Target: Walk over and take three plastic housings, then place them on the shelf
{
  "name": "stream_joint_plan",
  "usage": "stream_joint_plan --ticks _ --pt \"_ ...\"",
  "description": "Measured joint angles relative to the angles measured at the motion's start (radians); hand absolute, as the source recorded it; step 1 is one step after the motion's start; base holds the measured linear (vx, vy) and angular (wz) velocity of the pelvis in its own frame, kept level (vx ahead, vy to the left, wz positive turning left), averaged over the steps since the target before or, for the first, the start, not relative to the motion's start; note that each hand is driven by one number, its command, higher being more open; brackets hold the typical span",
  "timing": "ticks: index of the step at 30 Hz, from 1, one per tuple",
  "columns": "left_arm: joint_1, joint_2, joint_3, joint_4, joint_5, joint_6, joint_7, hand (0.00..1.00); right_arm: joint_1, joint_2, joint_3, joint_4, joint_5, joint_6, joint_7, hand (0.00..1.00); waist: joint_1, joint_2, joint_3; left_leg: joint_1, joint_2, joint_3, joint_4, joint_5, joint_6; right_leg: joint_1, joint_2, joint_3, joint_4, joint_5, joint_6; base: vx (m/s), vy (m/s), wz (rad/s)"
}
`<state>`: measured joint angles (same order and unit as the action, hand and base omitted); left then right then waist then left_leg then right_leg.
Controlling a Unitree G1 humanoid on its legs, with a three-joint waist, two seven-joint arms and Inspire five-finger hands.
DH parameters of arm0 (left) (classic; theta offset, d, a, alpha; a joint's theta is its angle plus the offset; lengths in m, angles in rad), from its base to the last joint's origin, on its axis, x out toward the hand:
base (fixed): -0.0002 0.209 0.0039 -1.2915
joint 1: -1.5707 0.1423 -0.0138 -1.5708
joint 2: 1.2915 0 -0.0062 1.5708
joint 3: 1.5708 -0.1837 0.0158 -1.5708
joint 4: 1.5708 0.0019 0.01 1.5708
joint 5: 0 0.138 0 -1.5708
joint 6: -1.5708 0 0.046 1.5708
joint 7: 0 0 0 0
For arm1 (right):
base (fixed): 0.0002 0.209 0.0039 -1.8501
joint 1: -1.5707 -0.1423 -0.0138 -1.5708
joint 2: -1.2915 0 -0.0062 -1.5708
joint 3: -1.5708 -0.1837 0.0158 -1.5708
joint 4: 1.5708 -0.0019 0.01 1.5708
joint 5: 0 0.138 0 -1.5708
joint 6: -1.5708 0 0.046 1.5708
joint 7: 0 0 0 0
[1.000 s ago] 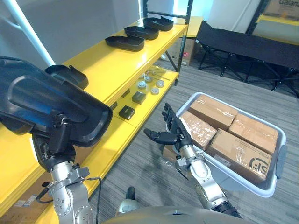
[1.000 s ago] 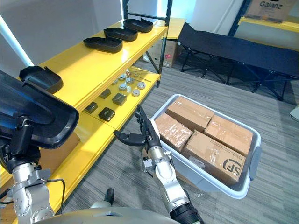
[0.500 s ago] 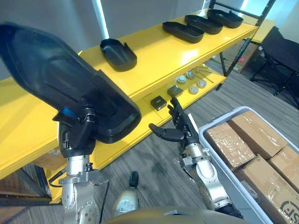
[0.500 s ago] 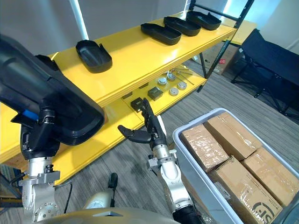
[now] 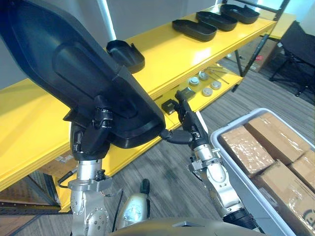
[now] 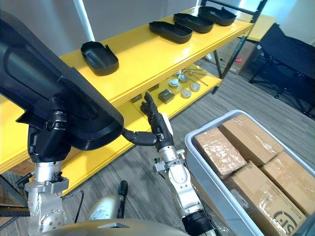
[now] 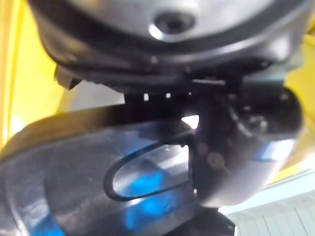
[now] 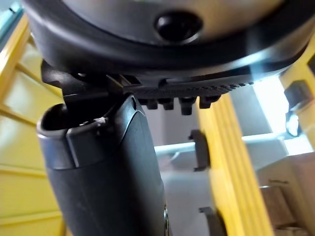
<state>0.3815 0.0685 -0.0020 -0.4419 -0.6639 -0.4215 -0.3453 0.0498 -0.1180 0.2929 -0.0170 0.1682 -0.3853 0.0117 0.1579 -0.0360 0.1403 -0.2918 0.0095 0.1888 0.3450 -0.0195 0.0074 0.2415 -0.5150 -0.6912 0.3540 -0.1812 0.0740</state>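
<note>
Gripping the plastic housing [image 5: 74,73] by its lower rim with the left robot hand [image 5: 91,140], curled tight around it. Holding it high, likely to clear the yellow shelf [image 5: 167,56]. Spreading the right robot hand [image 5: 191,129] flat by the shell's near end, probably to steady it; cannot tell whether touching. Beyond, four more housings [image 5: 125,54] on the shelf top, bare space between.

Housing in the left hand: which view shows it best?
Left eye view: the housing shows largest there, rim and moulded recess clear, with the left hand curled on its lower edge. Right eye view shows much the same. Left wrist view gives a close glossy patch.
</note>
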Motion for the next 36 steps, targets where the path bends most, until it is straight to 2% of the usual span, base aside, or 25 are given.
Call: stream_joint_plan --ticks 1,2,3,4,5,6,7,8,9,10,12,13,14,16,17,18,19,20,21,22,24,30,33,35,36 --pt "-0.002 0.002 0.001 0.002 0.018 -0.002 0.0 0.0 0.007 -0.001 -0.007 -0.011 0.001 -0.014 -0.002 1.0 -0.009 -0.001 0.002 0.001 -0.007 -0.008 0.022 -0.021 0.004 -0.029 -0.023 0.036 0.081 0.035 -0.052 0.16 0.236 0.57" --pt "0.0 0.021 0.003 0.0 0.061 -0.015 0.005 0.0 0.014 -0.001 -0.025 -0.027 0.003 -0.035 -0.006 1.0 -0.021 0.008 -0.01 0.028 -0.031 -0.02 0.0 -0.037 0.012 -0.109 -0.059 0.155 0.223 0.156 -0.12 0.19 0.25 0.71" --pt "-0.006 0.05 0.017 -0.006 0.097 -0.024 0.017 0.0 0.003 0.006 -0.038 -0.034 0.005 -0.056 -0.01 1.0 -0.035 0.002 -0.01 0.06 -0.045 -0.037 -0.054 -0.038 0.015 -0.174 -0.059 0.253 0.319 0.297 -0.107 0.22 0.224 0.7" --pt "-0.018 0.063 0.025 -0.006 0.111 -0.031 0.027 0.0 -0.004 0.009 -0.045 -0.037 0.005 -0.071 -0.013 1.0 -0.05 -0.001 -0.008 0.072 -0.043 -0.057 -0.082 -0.033 0.026 -0.213 -0.049 0.289 0.386 0.253 -0.075 0.26 0.127 0.67" --pt "-0.043 0.082 0.049 -0.004 0.128 -0.034 0.052 0.0 -0.033 0.012 -0.048 -0.036 0.005 -0.084 -0.017 1.0 -0.059 0.001 -0.001 0.104 -0.046 -0.097 -0.124 -0.011 0.061 -0.283 0.005 0.328 0.497 0.105 -0.052 0.26 0.104 0.48" --pt "-0.063 0.092 0.062 0.005 0.128 -0.033 0.071 0.0 -0.055 0.009 -0.05 -0.036 0.002 -0.084 -0.022 1.0 -0.06 0.006 0.006 0.14 -0.044 -0.115 -0.149 -0.009 0.064 -0.309 0.05 0.327 0.516 0.031 -0.049 0.32 0.127 0.48" --pt "-0.091 0.094 0.078 0.01 0.123 -0.033 0.104 0.0 -0.098 0.0 -0.054 -0.037 -0.002 -0.084 -0.03 1.0 -0.066 0.028 0.019 0.202 -0.043 -0.146 -0.188 -0.007 0.069 -0.332 0.134 0.31 0.443 -0.051 -0.056 0.29 0.13 0.38" --pt "-0.105 0.095 0.082 0.011 0.121 -0.033 0.113 0.0 -0.116 -0.003 -0.057 -0.039 -0.002 -0.084 -0.039 1.0 -0.07 0.029 0.019 0.22 -0.044 -0.16 -0.201 -0.008 0.068 -0.344 0.167 0.314 0.395 -0.069 -0.055 0.23 0.082 0.51" --pt "-0.124 0.099 0.084 0.011 0.121 -0.033 0.124 0.0 -0.136 -0.006 -0.063 -0.043 -0.002 -0.085 -0.05 1.0 -0.078 0.03 0.019 0.234 -0.046 -0.177 -0.211 -0.006 0.061 -0.357 0.201 0.328 0.337 -0.075 -0.055 0.29 0.029 0.98" --pt "-0.184 0.112 0.077 0.026 0.121 -0.033 0.137 0.0 -0.16 -0.009 -0.091 -0.076 -0.004 -0.085 -0.081 1.0 -0.089 0.032 0.019 0.246 -0.058 -0.229 -0.209 -0.013 0.047 -0.393 0.259 0.411 0.224 -0.068 -0.044 0.35 -0.017 1.33" --pt "-0.237 0.131 0.064 0.064 0.122 -0.033 0.154 0.0 -0.173 -0.018 -0.134 -0.116 -0.009 -0.085 -0.107 1.0 -0.112 0.024 0.013 0.272 -0.079 -0.305 -0.212 -0.014 0.037 -0.412 0.285 0.504 0.156 -0.041 0.001 0.32 -0.086 1.59" --pt "-0.247 0.142 0.061 0.079 0.122 -0.032 0.164 0.0 -0.181 -0.029 -0.165 -0.139 0.002 -0.086 -0.101 1.0 -0.118 0.017 0.009 0.286 -0.091 -0.343 -0.216 -0.021 0.028 -0.397 0.279 0.504 0.096 -0.016 0.038 0.24 -0.141 1.33" --pt "-0.247 0.146 0.061 0.081 0.122 -0.031 0.169 0.0 -0.186 -0.035 -0.188 -0.15 0.01 -0.087 -0.089 1.0 -0.114 0.008 0.001 0.288 -0.097 -0.357 -0.213 -0.025 0.02 -0.389 0.276 0.495 0.046 0.002 0.054 0.3 -0.229 1.24" --pt "-0.247 0.142 0.066 0.081 0.121 -0.025 0.177 0.0 -0.203 -0.046 -0.237 -0.156 0.028 -0.101 -0.067 1.0 -0.106 -0.023 -0.018 0.269 -0.113 -0.363 -0.19 -0.051 -0.017 -0.345 0.274 0.465 -0.087 0.14 0.028 0.26 -0.249 0.98" --pt "-0.241 0.116 0.075 0.086 0.121 -0.009 0.182 0.0 -0.212 -0.059 -0.259 -0.15 0.045 -0.1 -0.055 1.0 -0.102 -0.011 -0.018 0.256 -0.087 -0.326 -0.155 -0.081 -0.054 -0.288 0.288 0.405 -0.149 0.131 0.026 0.25 -0.291 0.98" --pt "-0.224 0.095 0.072 0.087 0.12 0.009 0.186 0.0 -0.209 -0.076 -0.273 -0.149 0.049 -0.093 -0.048 1.0 -0.107 0.015 -0.023 0.234 -0.034 -0.211 -0.124 -0.108 -0.077 -0.242 0.314 0.355 -0.188 0.137 0.019 0.2 -0.233 0.94" --pt "-0.22 0.088 0.065 0.092 0.12 0.015 0.184 0.0 -0.201 -0.084 -0.286 -0.15 0.05 -0.092 -0.044 1.0 -0.112 0.026 -0.026 0.23 -0.008 -0.147 -0.12 -0.114 -0.071 -0.224 0.323 0.33 -0.197 0.134 0.014 0.15 -0.179 0.95" --pt "-0.22 0.082 0.041 0.109 0.12 0.02 0.171 0.0 -0.178 -0.087 -0.309 -0.151 0.054 -0.088 -0.041 1.0 -0.116 0.039 -0.028 0.233 0.032 -0.026 -0.128 -0.109 -0.067 -0.193 0.329 0.286 -0.203 0.128 0.004 0.14 -0.133 1.03" --pt "-0.22 0.07 0.013 0.116 0.12 0.029 0.157 0.0 -0.146 -0.086 -0.338 -0.154 0.055 -0.082 -0.042 1.0 -0.134 0.048 -0.032 0.245 0.052 0.063 -0.152 -0.075 -0.044 -0.165 0.33 0.244 -0.204 0.125 0.0 0.17 -0.139 0.99" --pt "-0.219 0.063 -0.001 0.117 0.121 0.032 0.155 0.0 -0.131 -0.084 -0.35 -0.154 0.055 -0.081 -0.042 1.0 -0.137 0.053 -0.032 0.259 0.051 0.08 -0.173 -0.063 -0.027 -0.154 0.329 0.233 -0.203 0.124 0.0 0.16 -0.077 0.73" --pt "-0.218 0.06 -0.036 0.116 0.125 0.031 0.154 0.0 -0.091 -0.067 -0.358 -0.154 0.055 -0.078 -0.038 1.0 -0.136 0.056 -0.032 0.292 0.032 0.068 -0.229 -0.038 -0.01 -0.141 0.323 0.228 -0.2 0.119 -0.002 0.12 0.011 0.26" --pt "-0.186 0.056 -0.034 0.1 0.166 0.034 0.192 0.0 -0.05 -0.023 -0.327 -0.163 0.126 -0.076 0.027 1.0 -0.133 0.056 -0.032 0.309 0.009 0.057 -0.264 -0.021 -0.002 -0.118 0.315 0.228 -0.232 0.11 0.004 0.04 0.02 0.09" --pt "-0.127 0.043 -0.036 0.081 0.181 0.034 0.213 0.0 -0.017 -0.005 -0.318 -0.159 0.205 -0.054 0.07 1.0 -0.131 0.057 -0.031 0.269 -0.001 0.033 -0.222 -0.021 -0.002 -0.133 0.299 0.235 -0.226 0.087 0.016 -0.04 -0.001 0.14" --pt "-0.129 0.038 -0.03 0.081 0.207 0.035 0.243 0.0 -0.017 -0.001 -0.319 -0.153 0.202 -0.042 0.082 1.0 -0.14 0.03 -0.011 0.2 -0.015 0.005 -0.136 -0.028 -0.023 -0.144 0.258 0.227 -0.212 0.073 0.03 -0.1 0.048 0.28" --pt "-0.129 0.035 -0.036 0.081 0.207 0.036 0.246 0.0 -0.015 0.0 -0.322 -0.152 0.204 -0.042 0.096 1.0 -0.144 0.03 0.009 0.16 0.026 0.007 -0.034 -0.067 -0.008 -0.149 0.231 0.216 -0.175 0.071 0.028 -0.14 0.1 0.25"
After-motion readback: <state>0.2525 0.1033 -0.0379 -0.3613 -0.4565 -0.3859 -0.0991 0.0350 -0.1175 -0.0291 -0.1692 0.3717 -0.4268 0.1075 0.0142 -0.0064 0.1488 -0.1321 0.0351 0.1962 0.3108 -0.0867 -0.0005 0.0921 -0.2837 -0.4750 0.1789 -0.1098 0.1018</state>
